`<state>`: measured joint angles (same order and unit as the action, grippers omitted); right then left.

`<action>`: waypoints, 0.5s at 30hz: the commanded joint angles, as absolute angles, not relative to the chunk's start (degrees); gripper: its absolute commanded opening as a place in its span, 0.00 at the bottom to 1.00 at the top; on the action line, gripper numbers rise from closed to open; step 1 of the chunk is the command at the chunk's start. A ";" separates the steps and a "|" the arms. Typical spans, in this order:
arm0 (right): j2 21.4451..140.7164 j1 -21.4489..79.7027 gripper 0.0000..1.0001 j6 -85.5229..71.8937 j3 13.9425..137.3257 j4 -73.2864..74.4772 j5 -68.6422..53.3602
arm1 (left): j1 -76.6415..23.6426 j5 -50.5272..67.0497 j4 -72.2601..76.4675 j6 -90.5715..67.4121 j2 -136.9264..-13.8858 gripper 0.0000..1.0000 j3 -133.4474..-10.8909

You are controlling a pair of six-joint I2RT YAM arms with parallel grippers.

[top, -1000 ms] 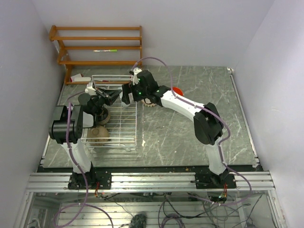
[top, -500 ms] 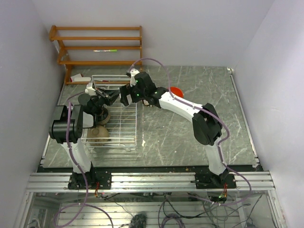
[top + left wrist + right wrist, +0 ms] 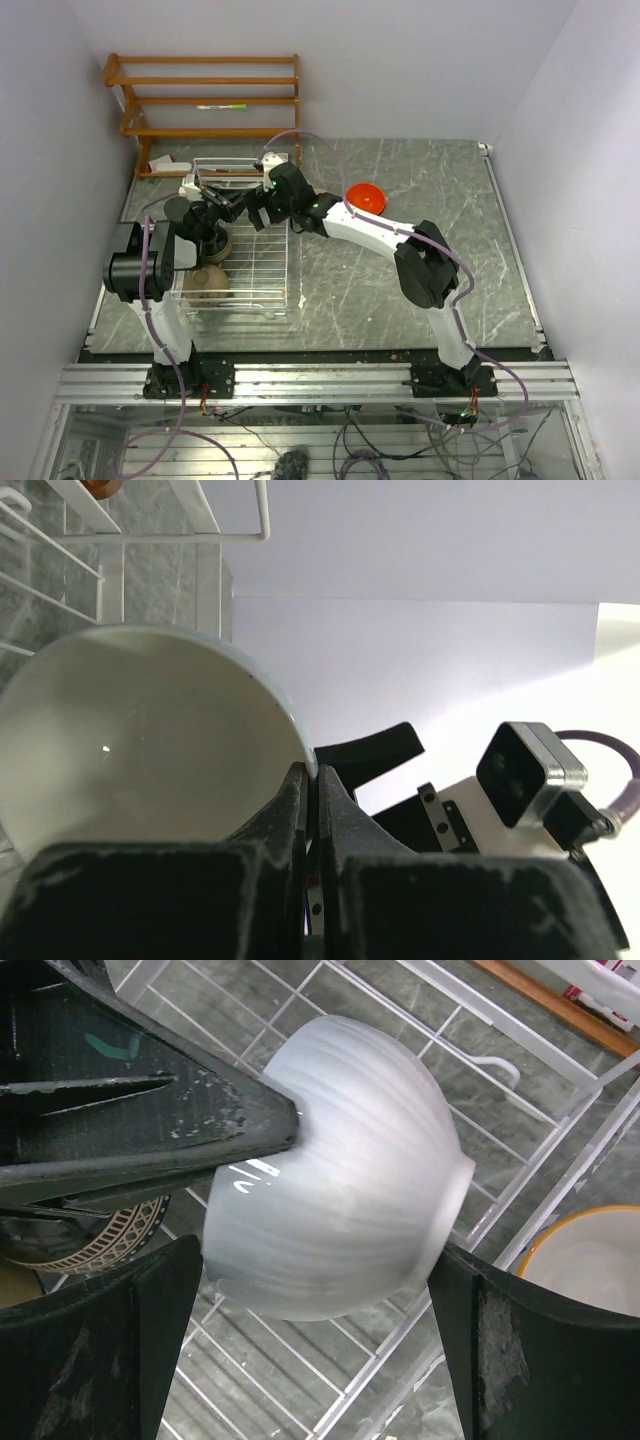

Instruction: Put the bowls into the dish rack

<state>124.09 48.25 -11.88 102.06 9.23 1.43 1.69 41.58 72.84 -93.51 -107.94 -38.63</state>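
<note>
My left gripper (image 3: 310, 775) is shut on the rim of a cream-white ribbed bowl (image 3: 140, 740) and holds it above the white wire dish rack (image 3: 262, 268). In the right wrist view the bowl (image 3: 340, 1210) sits between the fingers of my right gripper (image 3: 320, 1260), which is open and straddles it closely; contact cannot be told. In the top view both grippers, left (image 3: 232, 205) and right (image 3: 252, 212), meet over the rack's far half. A tan bowl (image 3: 205, 283) and a patterned bowl (image 3: 213, 244) lie in the rack. An orange-red bowl (image 3: 365, 197) sits on the table.
A brown wooden slatted shelf (image 3: 205, 100) stands at the back left. A bowl with a yellow-orange rim and white inside (image 3: 590, 1260) lies just outside the rack wall. The rack's wires (image 3: 520, 1035) run under the held bowl.
My right gripper has moved left over the rack until it straddles the bowl that the left gripper holds. The orange-red bowl has come into full view. The left arm has stayed put.
</note>
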 commanded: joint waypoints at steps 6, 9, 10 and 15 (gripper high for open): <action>123.05 52.19 0.68 -6.96 100.64 5.59 16.23 | 2.45 43.20 77.48 -94.22 -107.71 0.07 -38.15; 122.59 52.28 0.46 -6.72 100.18 5.24 17.04 | 2.63 43.39 77.18 -94.35 -107.43 0.07 -38.14; 122.42 52.30 0.44 -6.55 99.99 5.05 17.18 | 2.68 43.48 76.98 -94.29 -107.22 0.07 -38.22; 121.75 52.28 0.32 -5.56 99.91 4.76 17.47 | 3.46 44.30 74.17 -93.28 -105.25 0.07 -39.03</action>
<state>124.03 52.10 -7.92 100.31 6.61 14.72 2.48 42.48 73.12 -93.95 -107.87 -38.33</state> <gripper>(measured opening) 0.695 0.093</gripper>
